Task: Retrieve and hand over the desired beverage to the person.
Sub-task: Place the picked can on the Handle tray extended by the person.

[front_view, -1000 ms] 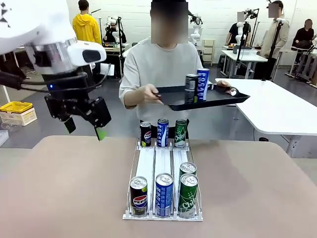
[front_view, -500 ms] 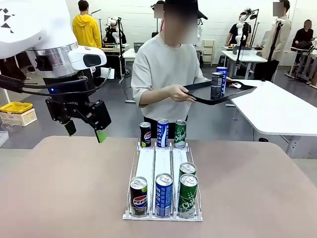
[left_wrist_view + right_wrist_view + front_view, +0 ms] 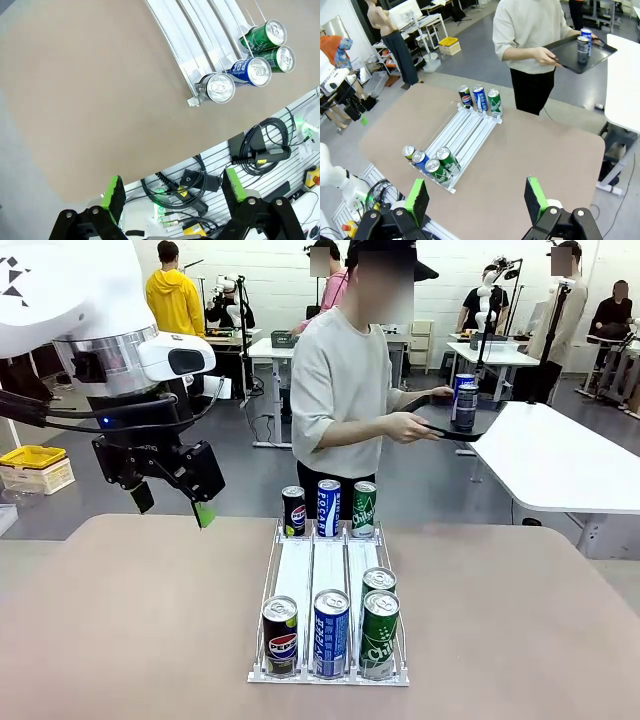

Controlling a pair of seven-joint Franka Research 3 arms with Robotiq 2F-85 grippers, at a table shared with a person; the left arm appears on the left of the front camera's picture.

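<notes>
The person [image 3: 345,390] stands beyond the table's [image 3: 140,630] far edge, turned sideways, holding a black tray [image 3: 450,430] with two cans [image 3: 464,400] on it; the left gripper [image 3: 172,502] hangs above the table's far left corner, jaws spread wide and empty; the right gripper [image 3: 477,197] (seen from its own wrist) is likewise spread and empty, high above the table; a white rack [image 3: 328,580] sits mid-table, three cans [image 3: 327,508] at its far end and four cans [image 3: 330,632] at its near end.
</notes>
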